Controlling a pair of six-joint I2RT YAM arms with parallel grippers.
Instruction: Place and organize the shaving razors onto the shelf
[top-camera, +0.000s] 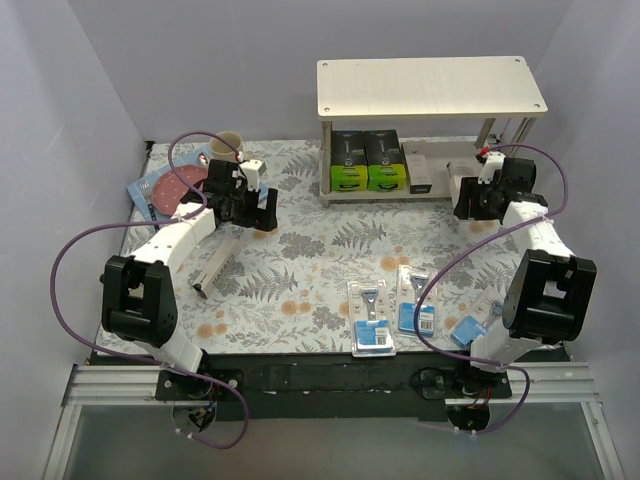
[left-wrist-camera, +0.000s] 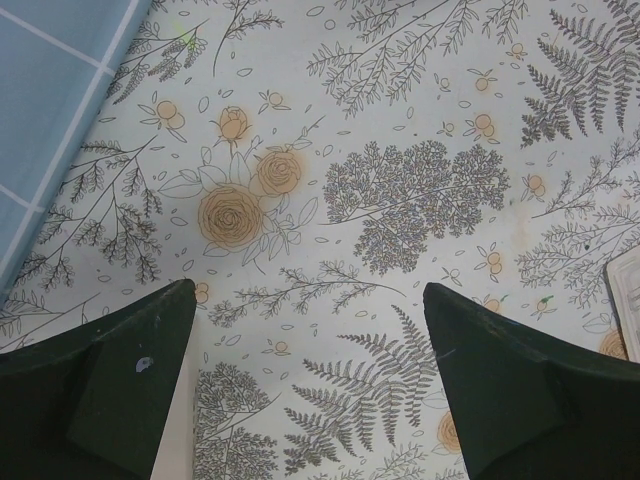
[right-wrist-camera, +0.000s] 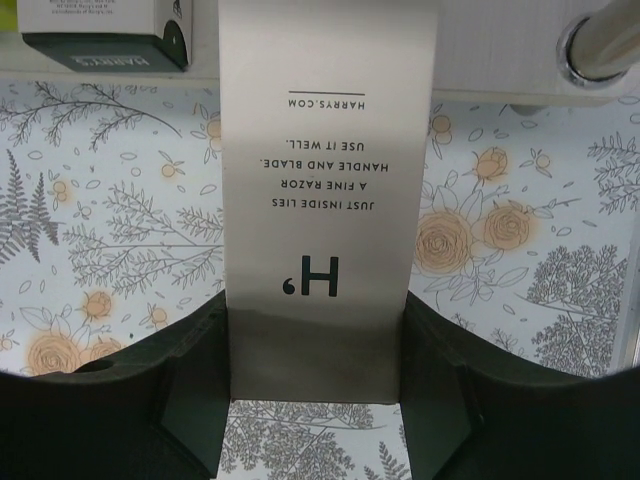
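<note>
The shelf (top-camera: 430, 88) stands at the back right. Its lower board (right-wrist-camera: 500, 82) carries two black-and-lime razor boxes (top-camera: 366, 162) and a white-and-dark HARRY'S box (top-camera: 420, 172). My right gripper (right-wrist-camera: 318, 370) is shut on a slim white HARRY'S box (right-wrist-camera: 328, 180), whose far end reaches over the lower board's front edge. Another slim white box (top-camera: 215, 265) lies on the table near the left arm. Three blue-carded blister packs (top-camera: 372, 318) lie at the front. My left gripper (left-wrist-camera: 310, 380) hangs open over the floral cloth, nothing between its fingers.
A cream mug (top-camera: 228, 146) and a pink speckled plate (top-camera: 175, 186) on a blue mat (left-wrist-camera: 50, 100) sit at the back left. A silver shelf leg (right-wrist-camera: 605, 45) stands just right of the held box. Grey walls enclose the table.
</note>
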